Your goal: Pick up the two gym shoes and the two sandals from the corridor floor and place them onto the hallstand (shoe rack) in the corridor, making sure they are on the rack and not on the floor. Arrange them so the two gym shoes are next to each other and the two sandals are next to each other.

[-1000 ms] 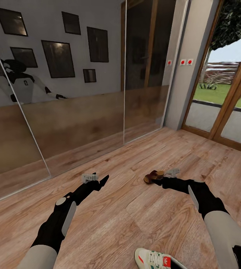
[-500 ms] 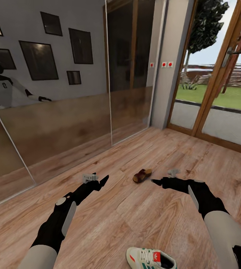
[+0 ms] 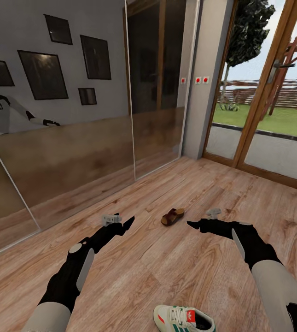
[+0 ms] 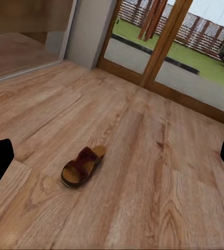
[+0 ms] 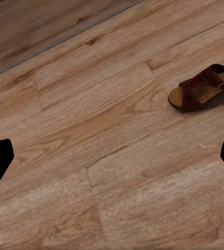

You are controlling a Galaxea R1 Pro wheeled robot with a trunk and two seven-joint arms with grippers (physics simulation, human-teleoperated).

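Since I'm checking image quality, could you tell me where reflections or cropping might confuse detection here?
Head view: the mirrored doors reflect the robot and the floor, and the sneaker is cut by the frame edge. Both wrist views: the sandal looks sharp with a soft shadow.

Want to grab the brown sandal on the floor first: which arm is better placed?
Probably the right. In the head view the brown open sandal lies nearer the right gripper than the left gripper. Both grippers are open and empty.

1 sandal (image 3: 172,216) lies on the floor (image 3: 176,267) ahead, 1 gym shoe (image 3: 183,319) nearer, wardrobe (image 3: 74,138) left.
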